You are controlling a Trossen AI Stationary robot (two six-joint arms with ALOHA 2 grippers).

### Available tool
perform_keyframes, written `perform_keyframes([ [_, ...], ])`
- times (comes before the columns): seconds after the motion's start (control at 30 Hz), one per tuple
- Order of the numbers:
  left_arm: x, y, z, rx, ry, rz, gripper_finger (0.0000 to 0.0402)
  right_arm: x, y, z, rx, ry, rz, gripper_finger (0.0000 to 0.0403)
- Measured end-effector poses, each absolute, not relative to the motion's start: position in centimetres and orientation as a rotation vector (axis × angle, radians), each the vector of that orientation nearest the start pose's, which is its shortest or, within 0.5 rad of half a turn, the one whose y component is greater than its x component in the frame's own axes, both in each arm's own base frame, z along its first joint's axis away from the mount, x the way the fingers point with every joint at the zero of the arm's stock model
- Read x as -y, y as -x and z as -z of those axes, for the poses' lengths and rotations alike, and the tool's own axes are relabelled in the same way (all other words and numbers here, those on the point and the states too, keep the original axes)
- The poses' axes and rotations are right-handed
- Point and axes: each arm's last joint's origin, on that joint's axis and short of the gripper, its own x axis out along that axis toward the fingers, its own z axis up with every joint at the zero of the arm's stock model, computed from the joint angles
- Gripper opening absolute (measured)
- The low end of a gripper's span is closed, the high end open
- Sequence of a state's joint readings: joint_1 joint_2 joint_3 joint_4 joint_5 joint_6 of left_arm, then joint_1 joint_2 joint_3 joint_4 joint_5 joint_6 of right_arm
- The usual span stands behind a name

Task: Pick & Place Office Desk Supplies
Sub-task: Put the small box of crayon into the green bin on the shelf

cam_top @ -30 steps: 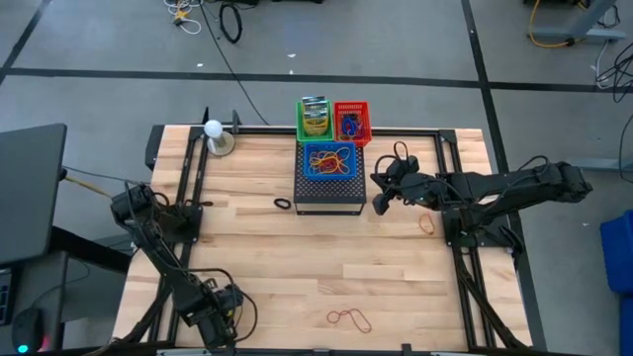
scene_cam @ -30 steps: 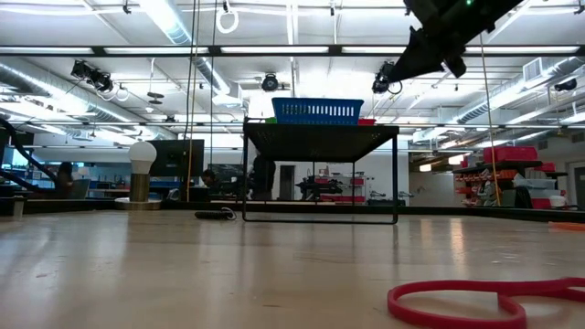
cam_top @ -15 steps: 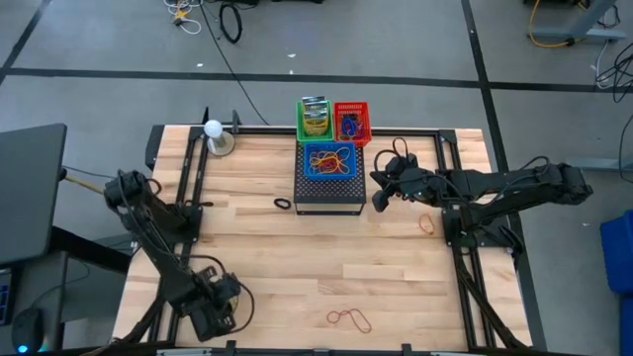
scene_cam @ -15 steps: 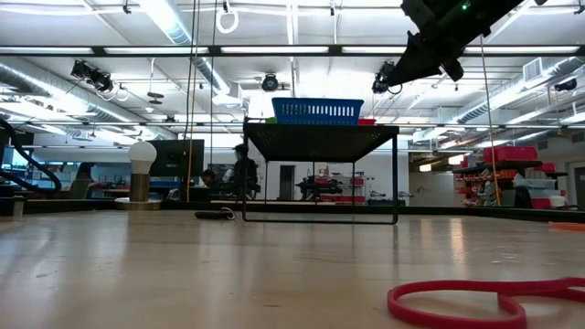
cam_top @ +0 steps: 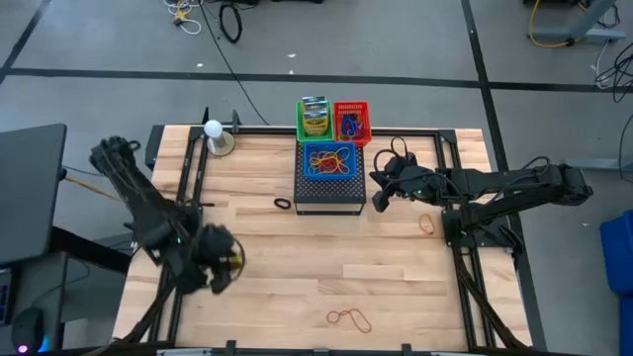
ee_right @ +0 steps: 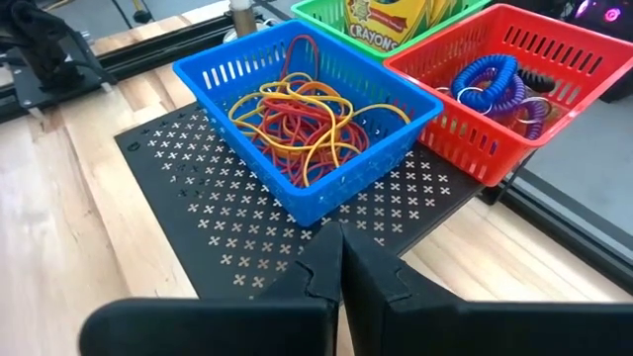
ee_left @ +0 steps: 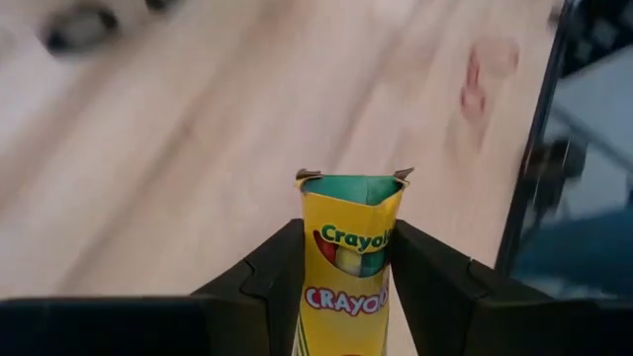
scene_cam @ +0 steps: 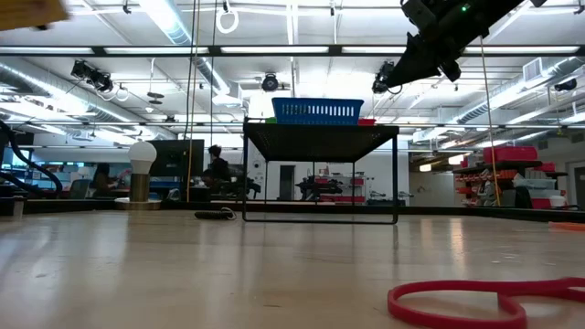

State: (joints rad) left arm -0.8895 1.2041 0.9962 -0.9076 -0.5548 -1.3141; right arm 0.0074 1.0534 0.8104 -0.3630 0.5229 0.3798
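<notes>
The left pincer (ee_left: pixel 341 282) pinches a yellow Crayola crayon box (ee_left: pixel 348 259) above the tabletop's (cam_top: pixel 396 282) near-left part, so the carry step is in hand, and next I judge it must travel to the green basket (cam_top: pixel 315 117) that already holds crayon boxes. The right pincer (ee_right: pixel 341 259), pressed together and empty, hangs beside the black mesh stand (cam_top: pixel 326 193). On that stand the blue basket (ee_right: pixel 297 109) holds rubber bands and the red basket (ee_right: pixel 504 89) holds coil rings; a loose rubber band (cam_top: pixel 348 318) lies near the front edge.

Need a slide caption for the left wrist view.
Left gripper holds an upright yellow crayon box above the wooden table.
</notes>
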Motion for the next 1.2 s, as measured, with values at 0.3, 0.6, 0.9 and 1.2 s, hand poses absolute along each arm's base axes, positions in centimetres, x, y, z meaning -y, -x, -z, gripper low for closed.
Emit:
perform_keyframes([
  [0.3, 10.2, -15.1, -31.8, -0.487, 0.514, -0.401, 0.0151, 1.3, -21.8, -27.9, -0.486, -0.202, 0.603, 0.0011],
  [0.6, 4.7, -18.6, -34.6, -0.098, 0.37, -0.801, 0.0151, 1.3, -21.8, -27.9, -0.484, -0.207, 0.604, 0.0011],
  [0.9, -2.1, -27.5, -35.0, 0.1, 0.187, -0.932, 0.0145, 1.3, -21.8, -27.9, -0.483, -0.207, 0.605, 0.0011],
  [1.2, -7.8, -32.6, -31.5, 0.223, 0.127, -0.925, 0.0134, 1.3, -21.8, -27.9, -0.483, -0.207, 0.605, 0.0011],
])
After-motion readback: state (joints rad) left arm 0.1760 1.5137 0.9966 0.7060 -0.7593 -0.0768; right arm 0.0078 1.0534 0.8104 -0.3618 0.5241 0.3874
